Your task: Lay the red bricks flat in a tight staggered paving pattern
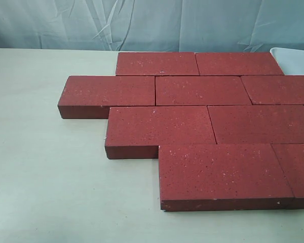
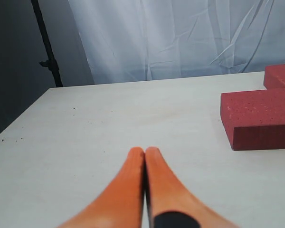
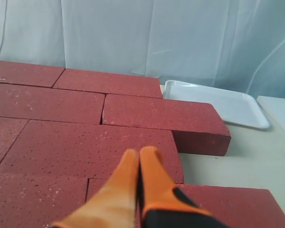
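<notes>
Both grippers are pinched fully closed, with nothing between their orange fingers. Over on the left, the left gripper (image 2: 145, 153) hovers above bare table (image 1: 40, 177), and the nearest brick end sits well apart from it. Across the middle, 9 red bricks (image 1: 202, 91) lie flat in 4 rows, butted close with joints offset row to row. The paving looks finished, which I'd guess is why neither arm holds anything. The right gripper (image 3: 139, 153) is poised over the bricks' right side, with a white tray (image 3: 213, 102) beyond them.
</notes>
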Robot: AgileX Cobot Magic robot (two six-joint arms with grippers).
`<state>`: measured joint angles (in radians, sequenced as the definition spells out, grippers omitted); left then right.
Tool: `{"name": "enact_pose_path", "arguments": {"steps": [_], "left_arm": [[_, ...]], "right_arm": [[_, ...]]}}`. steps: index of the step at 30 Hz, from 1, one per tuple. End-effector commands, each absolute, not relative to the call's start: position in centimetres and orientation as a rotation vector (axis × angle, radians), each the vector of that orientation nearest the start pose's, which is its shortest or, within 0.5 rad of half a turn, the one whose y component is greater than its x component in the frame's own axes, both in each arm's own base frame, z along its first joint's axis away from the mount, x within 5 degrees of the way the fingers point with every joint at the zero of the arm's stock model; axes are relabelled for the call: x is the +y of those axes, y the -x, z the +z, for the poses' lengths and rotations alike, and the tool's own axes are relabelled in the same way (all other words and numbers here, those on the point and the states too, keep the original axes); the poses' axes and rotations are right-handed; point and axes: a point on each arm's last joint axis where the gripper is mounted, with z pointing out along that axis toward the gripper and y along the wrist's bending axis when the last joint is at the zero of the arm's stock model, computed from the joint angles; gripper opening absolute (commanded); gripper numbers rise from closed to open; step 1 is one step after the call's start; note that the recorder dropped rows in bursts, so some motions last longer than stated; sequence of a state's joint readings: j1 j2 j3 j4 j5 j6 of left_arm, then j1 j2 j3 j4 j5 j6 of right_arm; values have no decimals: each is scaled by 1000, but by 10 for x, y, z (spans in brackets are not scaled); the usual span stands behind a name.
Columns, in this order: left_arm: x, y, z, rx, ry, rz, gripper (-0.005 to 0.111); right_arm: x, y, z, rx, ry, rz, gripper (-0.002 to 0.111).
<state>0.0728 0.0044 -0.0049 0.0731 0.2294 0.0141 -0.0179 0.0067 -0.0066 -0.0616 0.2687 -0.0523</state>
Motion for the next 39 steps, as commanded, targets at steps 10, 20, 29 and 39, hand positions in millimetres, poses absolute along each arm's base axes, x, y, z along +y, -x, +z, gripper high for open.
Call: {"name": "enact_pose_path", "arguments": {"steps": [10, 20, 29, 39], "left_arm": [[6, -55, 193, 1709, 16, 122, 0], [6, -55, 193, 1709, 16, 122, 0], [6, -55, 193, 1709, 16, 122, 0], [6, -55, 193, 1709, 16, 122, 0]], "right_arm": [[-3, -54, 185, 1799, 56, -102, -1], [-3, -54, 185, 1799, 56, -102, -1], [-2, -54, 185, 1801, 49, -86, -1], [-2, -54, 185, 1801, 49, -86, -1]]}}
